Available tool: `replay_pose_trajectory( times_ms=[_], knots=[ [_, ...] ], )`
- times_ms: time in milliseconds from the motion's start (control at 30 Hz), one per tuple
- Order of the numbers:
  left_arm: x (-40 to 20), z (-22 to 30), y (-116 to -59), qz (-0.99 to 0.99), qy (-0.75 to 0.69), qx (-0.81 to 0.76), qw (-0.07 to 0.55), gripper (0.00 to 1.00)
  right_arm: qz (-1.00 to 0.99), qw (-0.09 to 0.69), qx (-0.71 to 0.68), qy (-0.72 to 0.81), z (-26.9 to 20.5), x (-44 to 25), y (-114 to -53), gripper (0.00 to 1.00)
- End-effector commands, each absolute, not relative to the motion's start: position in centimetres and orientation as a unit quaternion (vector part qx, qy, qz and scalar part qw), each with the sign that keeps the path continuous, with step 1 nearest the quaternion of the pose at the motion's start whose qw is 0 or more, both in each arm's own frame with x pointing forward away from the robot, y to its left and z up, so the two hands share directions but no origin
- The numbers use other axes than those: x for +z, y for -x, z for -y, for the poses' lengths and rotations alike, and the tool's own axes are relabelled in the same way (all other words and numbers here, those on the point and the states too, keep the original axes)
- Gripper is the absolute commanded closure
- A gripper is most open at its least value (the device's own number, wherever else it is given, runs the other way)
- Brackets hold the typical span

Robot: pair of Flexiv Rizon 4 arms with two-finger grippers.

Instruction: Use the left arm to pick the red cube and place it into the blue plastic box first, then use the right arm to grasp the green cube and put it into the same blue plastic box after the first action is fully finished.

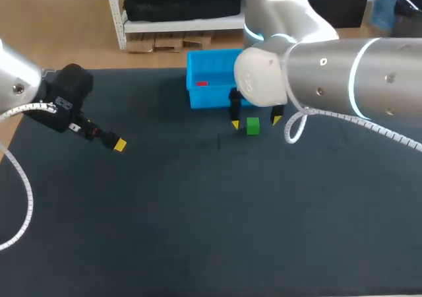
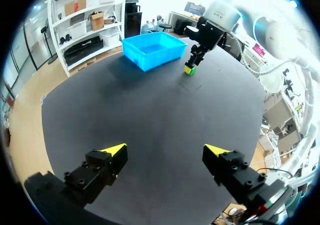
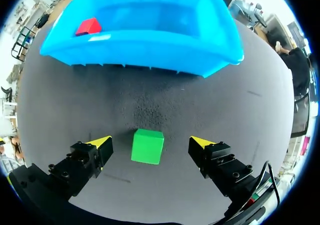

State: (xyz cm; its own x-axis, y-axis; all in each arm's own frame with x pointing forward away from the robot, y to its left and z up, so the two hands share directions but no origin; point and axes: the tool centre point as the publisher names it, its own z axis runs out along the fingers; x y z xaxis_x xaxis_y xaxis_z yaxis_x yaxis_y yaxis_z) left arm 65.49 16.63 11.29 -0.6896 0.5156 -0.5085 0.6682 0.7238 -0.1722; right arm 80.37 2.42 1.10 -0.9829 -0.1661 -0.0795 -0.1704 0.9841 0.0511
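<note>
Two tools stand released: the right tool (image 3: 150, 143) straddles the green cube (image 3: 147, 146) on the counter (image 1: 198, 211), just before the blue box (image 3: 150, 47), seemingly poised to grasp it. The red cube (image 3: 88, 26) already lies inside the box, so the empty left tool (image 2: 165, 150) sits well aside.

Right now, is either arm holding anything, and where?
Nothing is held. The right tool stands open around the green cube without touching it; the left tool is open and empty.

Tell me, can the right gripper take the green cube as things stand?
Probably yes: the green cube sits between the two tips of the open right gripper, apart from both, and nothing blocks it.
</note>
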Motion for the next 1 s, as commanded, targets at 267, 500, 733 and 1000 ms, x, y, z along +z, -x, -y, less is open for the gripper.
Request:
replay_pose_trajectory(
  times_ms=[267,500,733,1000],
  knots=[
    [11.2,-16.7,-65.5,-0.901,-0.329,-0.176,0.22,0.0,-0.995,0.04,0.027,0.091,-2.7,0.5,-80.6,0.0],
    [11.2,-16.7,-65.5,-0.901,-0.329,-0.176,0.22,0.0,-0.993,0.055,0.023,0.104,-2.7,0.3,-80.3,1.0],
    [11.2,-16.7,-65.5,-0.901,-0.329,-0.176,0.22,0.0,-0.993,0.056,0.027,0.105,-2.7,0.0,-79.9,1.0],
    [11.2,-16.7,-65.5,-0.901,-0.329,-0.176,0.22,0.0,-0.992,0.075,0.018,0.101,-2.5,1.8,-79.5,1.0]
  ],
)
